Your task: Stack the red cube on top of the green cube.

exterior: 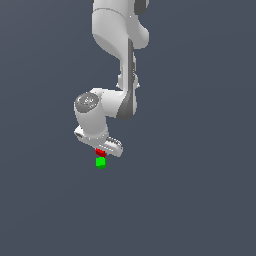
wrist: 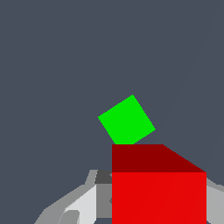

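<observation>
The green cube (exterior: 100, 162) rests on the dark floor just below the arm's hand. The red cube (exterior: 100, 151) is held between the fingers of my gripper (exterior: 100, 152), a little above the green cube and almost over it; a small gap separates the two. In the wrist view the red cube (wrist: 158, 188) fills the near part of the picture with grey fingers (wrist: 83, 203) on either side of it, and the green cube (wrist: 127, 120) lies beyond it, turned at an angle. The gripper is shut on the red cube.
The white arm (exterior: 117, 60) reaches down from the upper part of the exterior view. A plain dark grey floor (exterior: 190, 200) lies all around, with no other objects in view.
</observation>
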You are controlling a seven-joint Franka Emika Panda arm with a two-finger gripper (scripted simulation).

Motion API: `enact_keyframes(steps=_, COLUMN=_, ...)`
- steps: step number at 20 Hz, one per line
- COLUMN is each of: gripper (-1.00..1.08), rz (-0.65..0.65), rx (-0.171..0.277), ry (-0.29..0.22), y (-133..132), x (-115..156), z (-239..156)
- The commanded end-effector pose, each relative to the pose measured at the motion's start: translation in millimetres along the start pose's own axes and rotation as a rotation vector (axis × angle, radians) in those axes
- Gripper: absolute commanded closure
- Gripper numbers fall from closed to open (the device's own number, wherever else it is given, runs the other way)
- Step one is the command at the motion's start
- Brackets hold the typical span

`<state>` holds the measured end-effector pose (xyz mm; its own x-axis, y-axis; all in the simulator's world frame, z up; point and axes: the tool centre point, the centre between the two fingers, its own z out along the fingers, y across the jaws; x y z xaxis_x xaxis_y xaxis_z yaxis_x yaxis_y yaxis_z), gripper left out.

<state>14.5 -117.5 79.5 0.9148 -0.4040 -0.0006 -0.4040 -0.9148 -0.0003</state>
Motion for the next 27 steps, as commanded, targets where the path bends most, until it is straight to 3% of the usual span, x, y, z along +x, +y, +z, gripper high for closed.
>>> enact_keyframes(steps=1, gripper=1.08, rz=0.0, rx=0.0, ry=0.001, y=-2.0, x=11.5, z=4.2)
enact_keyframes(steps=9, gripper=1.08, rz=-0.001, rx=0.0, ry=0.0, y=-5.7, x=32.3, z=12.7)
enact_keyframes(steps=17, gripper=1.08, rz=0.0, rx=0.0, ry=0.001, y=-6.3, x=35.9, z=13.7)
enact_keyframes(steps=18, gripper=-0.92, rz=0.0, rx=0.0, ry=0.001, y=-6.3, x=35.9, z=13.7)
enact_keyframes(steps=27, gripper=-0.92, rz=0.0, rx=0.0, ry=0.001, y=-6.3, x=35.9, z=13.7)
